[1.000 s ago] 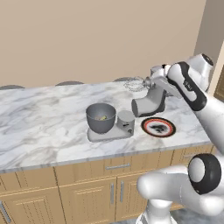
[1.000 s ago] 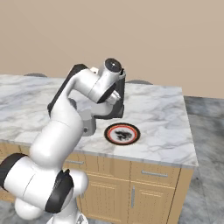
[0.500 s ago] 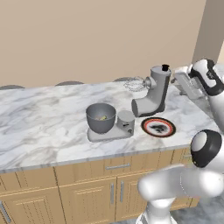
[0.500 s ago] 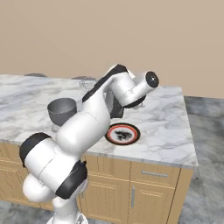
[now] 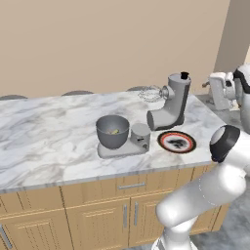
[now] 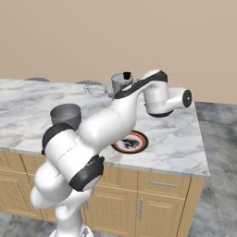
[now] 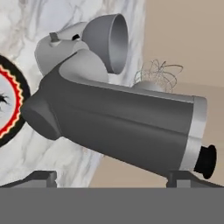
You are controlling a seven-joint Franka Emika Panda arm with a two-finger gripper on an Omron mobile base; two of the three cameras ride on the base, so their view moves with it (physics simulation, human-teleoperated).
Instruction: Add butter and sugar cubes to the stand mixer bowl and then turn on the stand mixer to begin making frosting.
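The arm (image 6: 115, 120) has swung away from the mixer toward the right end of the tabletop (image 5: 44, 136). Its hand now hangs above that end, looking back at the mixer (image 5: 168, 105). The jaws are spread wide and hold nothing.

The mixer's dark head rears up behind the column, with the whisk (image 5: 150, 93) sticking out to the left. I cannot tell whether the head is hinged back or standing loose. The bowl (image 5: 113, 131) sits on the mixer's flat base, just beside the column. The plate (image 5: 177, 142) lies near it on the right, showing nothing but its dark pattern. A pale yellow bit in the bowl looks like the butter (image 5: 114, 131). The sugar cubes are too small to pick out.

With the plate apparently cleared, the loading seems done and the step in hand is closing the mixer's raised head. That calls for bringing the jaws back in high against the raised head. They should push the raised head over and down, without nudging the bowl.
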